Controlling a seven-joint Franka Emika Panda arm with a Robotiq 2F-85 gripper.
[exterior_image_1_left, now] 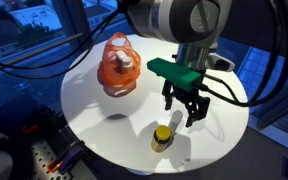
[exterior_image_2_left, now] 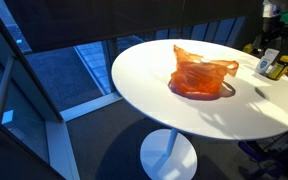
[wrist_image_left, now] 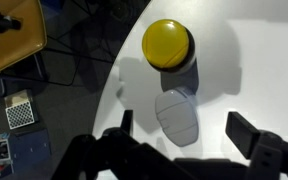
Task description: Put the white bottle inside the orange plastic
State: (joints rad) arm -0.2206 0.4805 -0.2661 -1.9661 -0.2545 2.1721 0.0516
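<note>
The white bottle [wrist_image_left: 177, 116] stands on the round white table [exterior_image_1_left: 104, 115], seen from above in the wrist view, right beside a yellow-capped bottle [wrist_image_left: 167, 45]. It also shows in an exterior view [exterior_image_2_left: 268, 60] near the table's far edge. The orange plastic bag [exterior_image_1_left: 117, 65] lies crumpled on the table, well away from the bottles, and shows in both exterior views [exterior_image_2_left: 199, 72]. My gripper [wrist_image_left: 184, 130] is open and empty. It hovers above the white bottle with one finger on each side of it, not touching it [exterior_image_1_left: 183, 114].
The yellow-capped bottle [exterior_image_1_left: 161, 137] stands close to the table's edge [exterior_image_2_left: 281, 68]. Cables and equipment lie on the floor beside the table [wrist_image_left: 14, 110]. Dark windows surround the table.
</note>
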